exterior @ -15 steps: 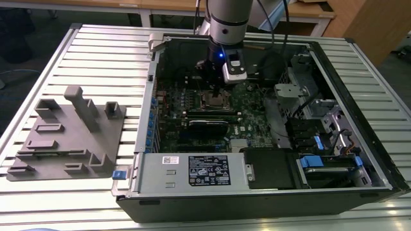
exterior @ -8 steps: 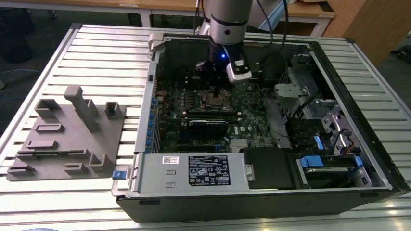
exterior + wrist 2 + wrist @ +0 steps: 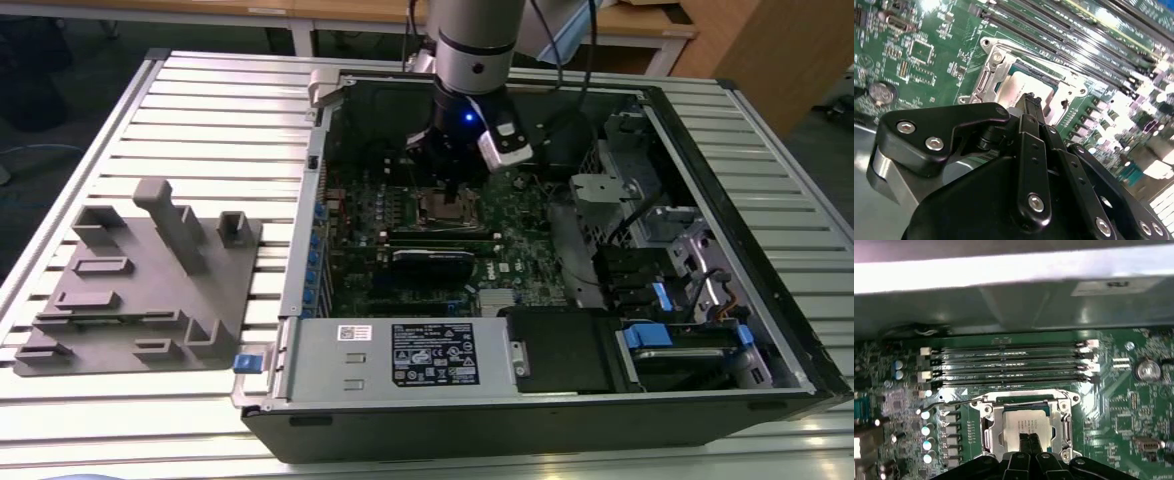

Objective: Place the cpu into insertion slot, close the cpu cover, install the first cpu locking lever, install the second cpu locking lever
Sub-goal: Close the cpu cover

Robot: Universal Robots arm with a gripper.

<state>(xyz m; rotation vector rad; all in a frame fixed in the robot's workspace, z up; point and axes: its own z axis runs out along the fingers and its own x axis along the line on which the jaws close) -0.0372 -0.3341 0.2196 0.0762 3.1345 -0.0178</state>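
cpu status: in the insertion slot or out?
In. In the first wrist view the cpu lies flat inside the window of the cpu cover, its pale top showing.

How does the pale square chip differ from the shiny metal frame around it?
The cpu is a solid, pale beige square; the cpu cover is a shinier silvery frame with an open window. The cpu sits in that window; the cpu cover is larger and borders it. Both look flat and square.
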